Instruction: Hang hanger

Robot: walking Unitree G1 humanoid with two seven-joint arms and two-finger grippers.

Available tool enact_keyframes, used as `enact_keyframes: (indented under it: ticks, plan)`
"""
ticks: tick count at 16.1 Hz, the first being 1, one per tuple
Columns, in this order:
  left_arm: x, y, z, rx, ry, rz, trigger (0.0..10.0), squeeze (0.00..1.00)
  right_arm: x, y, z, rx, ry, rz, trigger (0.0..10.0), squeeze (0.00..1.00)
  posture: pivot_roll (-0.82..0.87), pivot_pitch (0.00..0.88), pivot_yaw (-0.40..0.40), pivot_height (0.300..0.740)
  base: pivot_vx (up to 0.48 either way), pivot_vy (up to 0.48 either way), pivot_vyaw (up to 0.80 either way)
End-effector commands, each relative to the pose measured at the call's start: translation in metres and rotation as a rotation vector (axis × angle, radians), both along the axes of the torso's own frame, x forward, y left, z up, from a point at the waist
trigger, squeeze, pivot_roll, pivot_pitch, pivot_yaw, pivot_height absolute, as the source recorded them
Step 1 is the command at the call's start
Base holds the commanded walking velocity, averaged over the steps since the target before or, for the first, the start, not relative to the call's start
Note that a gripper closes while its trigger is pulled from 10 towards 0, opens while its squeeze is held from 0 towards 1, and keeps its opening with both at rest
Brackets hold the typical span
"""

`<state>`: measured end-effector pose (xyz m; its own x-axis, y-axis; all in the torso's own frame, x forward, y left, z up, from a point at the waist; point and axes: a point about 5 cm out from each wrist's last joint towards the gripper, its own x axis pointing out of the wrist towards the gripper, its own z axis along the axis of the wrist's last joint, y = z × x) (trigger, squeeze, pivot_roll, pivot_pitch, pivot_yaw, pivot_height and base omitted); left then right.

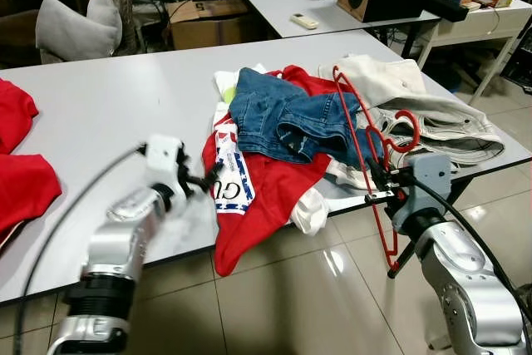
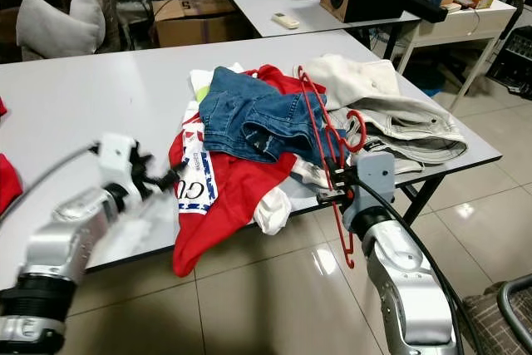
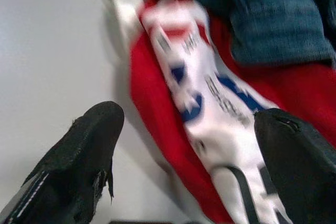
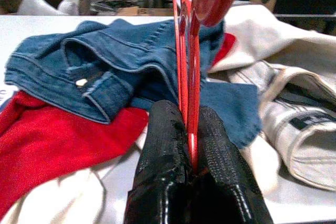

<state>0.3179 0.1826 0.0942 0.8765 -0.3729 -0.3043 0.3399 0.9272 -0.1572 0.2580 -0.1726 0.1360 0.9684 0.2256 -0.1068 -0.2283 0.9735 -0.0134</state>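
Red thin plastic hanger [image 1: 366, 143]: clamped in right gripper [image 1: 384, 182] fingers, 4 o'clock of blue denim jeans [image 1: 291, 118], over white tabletop [image 1: 108, 97] edge. Advice: keep clamp firm, lift hook clear of clothes. Left gripper [image 3: 189, 145] fingers apart.

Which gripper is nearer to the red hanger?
The right. The right gripper is shut on the red hanger at the table's near edge; the left gripper hovers open over the red-and-white shirt, apart from it.
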Motion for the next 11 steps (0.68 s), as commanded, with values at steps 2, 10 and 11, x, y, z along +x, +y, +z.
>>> enact_keyframes:
  ticks: [2, 10, 11]
  plan:
    - [0.005, 0.006, -0.005, -0.008, 0.02, 0.027, 10.0, 0.0, 0.001, 0.003, 0.012, -0.004, -0.058, 0.031, 10.0, 0.0, -0.15, 0.0, 0.003, 0.74, 0.0, 0.0, 0.0]
    - [0.009, -0.015, -0.019, -0.138, 0.06, -0.098, 0.0, 0.0, 0.001, 0.007, 0.014, -0.006, -0.08, 0.032, 10.0, 0.0, -0.15, 0.0, 0.017, 0.74, 0.0, 0.0, 0.0]
    - [0.009, -0.016, -0.018, -0.133, 0.046, -0.123, 0.0, 0.0, 0.001, 0.005, 0.013, -0.015, -0.079, 0.017, 10.0, 0.0, -0.15, 0.0, 0.018, 0.74, 0.0, 0.0, 0.0]
